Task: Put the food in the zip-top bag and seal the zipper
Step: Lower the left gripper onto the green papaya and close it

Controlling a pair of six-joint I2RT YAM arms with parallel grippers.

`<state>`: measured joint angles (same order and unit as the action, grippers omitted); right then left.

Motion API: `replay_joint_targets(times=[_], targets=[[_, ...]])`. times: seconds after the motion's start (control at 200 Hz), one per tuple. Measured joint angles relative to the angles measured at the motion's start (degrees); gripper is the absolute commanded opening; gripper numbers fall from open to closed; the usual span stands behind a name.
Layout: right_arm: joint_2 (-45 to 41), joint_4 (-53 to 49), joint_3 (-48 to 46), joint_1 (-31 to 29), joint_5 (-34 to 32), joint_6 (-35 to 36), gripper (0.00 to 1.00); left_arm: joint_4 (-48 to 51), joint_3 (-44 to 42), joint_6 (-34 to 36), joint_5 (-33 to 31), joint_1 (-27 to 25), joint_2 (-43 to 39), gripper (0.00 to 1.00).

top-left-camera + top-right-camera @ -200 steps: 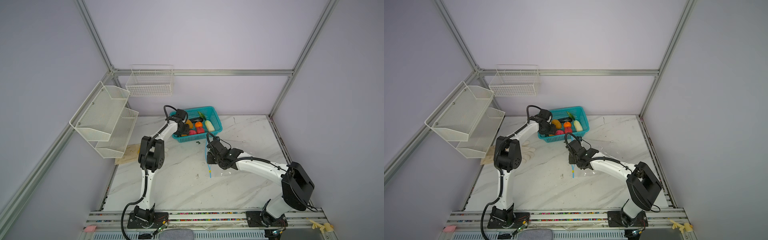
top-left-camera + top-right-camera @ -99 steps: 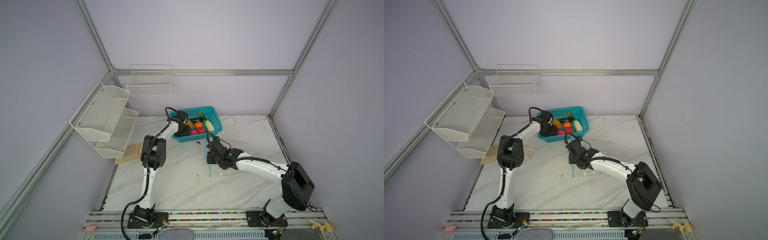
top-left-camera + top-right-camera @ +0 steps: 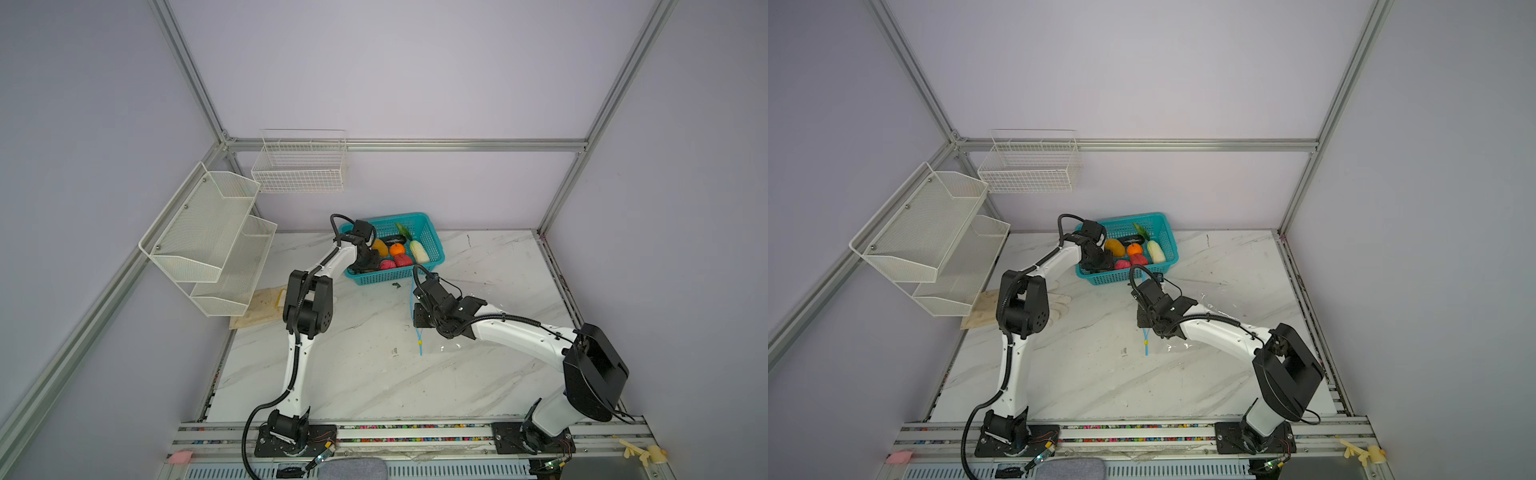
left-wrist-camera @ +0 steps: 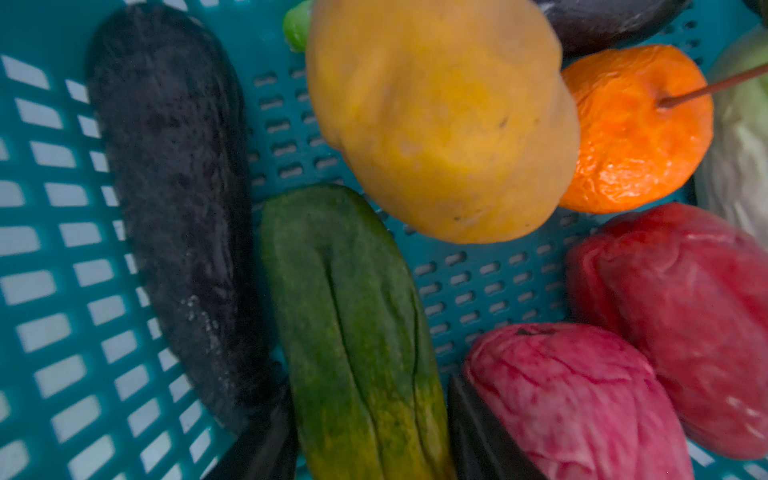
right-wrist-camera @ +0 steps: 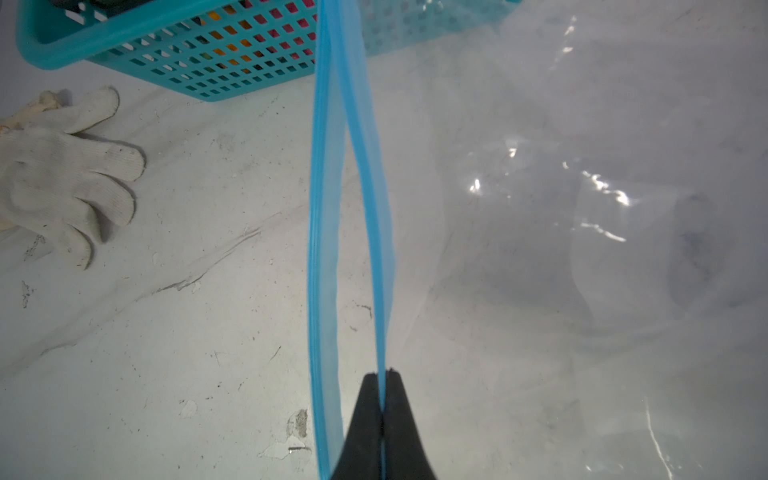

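The food lies in a teal basket [image 3: 395,216]: a green-yellow cucumber [image 4: 353,311], a dark eggplant [image 4: 178,199], a mango [image 4: 440,124], an orange [image 4: 636,129], a pink piece [image 4: 573,403], a red piece [image 4: 685,316] and white cabbage [image 4: 744,166]. My left gripper [image 4: 365,449] reaches into the basket, its fingers [image 4: 257,453] open on both sides of the cucumber, which rests on the basket floor. The clear zip-top bag [image 5: 561,208] lies on the marble in front of the basket. Its blue zipper [image 5: 328,208] gapes, and my right gripper [image 5: 381,374] is shut on one lip. The yellow slider [image 3: 419,343] sits at the strip's near end.
A white glove [image 5: 62,178] lies on the table left of the bag. White mesh shelves [image 3: 208,237] hang on the left wall and a wire basket [image 3: 299,166] on the back wall. A wooden board [image 3: 257,307] lies under the shelves.
My left gripper has moved a little further into the basket and its jaws have narrowed around the cucumber. The right arm and the bag have stayed still.
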<state>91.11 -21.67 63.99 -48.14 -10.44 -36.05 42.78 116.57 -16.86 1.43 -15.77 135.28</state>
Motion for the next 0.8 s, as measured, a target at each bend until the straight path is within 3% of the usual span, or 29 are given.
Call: replay_joint_targets(times=[0.165, 0.475, 0.8], targets=[[0.0, 0.04, 0.39, 0.0, 0.0, 0.0, 0.0, 0.0, 0.0, -0.02, -0.07, 0.0, 0.0, 0.62], [0.0, 0.04, 0.39, 0.0, 0.0, 0.0, 0.0, 0.0, 0.0, 0.0, -0.15, 0.0, 0.0, 0.64], [0.0, 0.04, 0.39, 0.0, 0.0, 0.0, 0.0, -0.04, 0.0, 0.17, -0.09, 0.0, 0.0, 0.57]])
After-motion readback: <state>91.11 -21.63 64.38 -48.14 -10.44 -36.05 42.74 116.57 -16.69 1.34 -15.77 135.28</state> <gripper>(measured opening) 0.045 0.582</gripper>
